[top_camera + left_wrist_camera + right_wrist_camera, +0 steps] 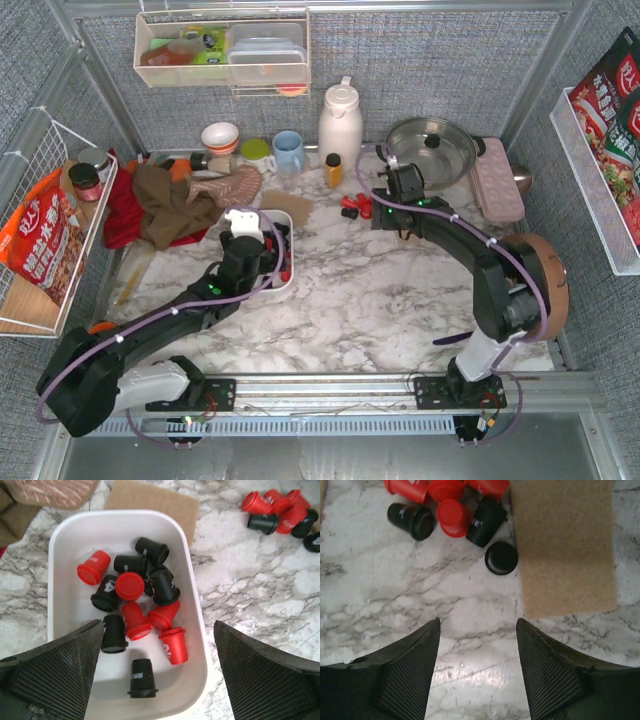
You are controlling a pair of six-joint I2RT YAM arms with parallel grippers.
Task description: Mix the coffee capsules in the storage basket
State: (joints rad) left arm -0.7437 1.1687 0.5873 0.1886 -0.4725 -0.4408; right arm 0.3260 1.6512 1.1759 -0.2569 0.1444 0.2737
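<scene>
The white storage basket (196, 600) lies on the marble under my left gripper (158, 624), which is wide open above its near end with nothing between the fingers. Several red and black coffee capsules (150, 587) are jumbled in the basket, and one black capsule (141, 677) lies alone near its front wall. From above, the basket (291, 278) is mostly covered by the left arm. More capsules (451, 511) lie loose on the marble, just ahead of my right gripper (478, 620). It is open over bare marble. From above, this loose pile (352, 207) sits left of the right gripper (383, 207).
A tan pad (562, 545) lies left of the loose pile, beyond the basket. Along the back stand a white thermos (340, 125), a small yellow bottle (333, 170), a lidded pot (432, 145) and a pink tray (497, 180). Crumpled cloths (170, 200) lie at the back left.
</scene>
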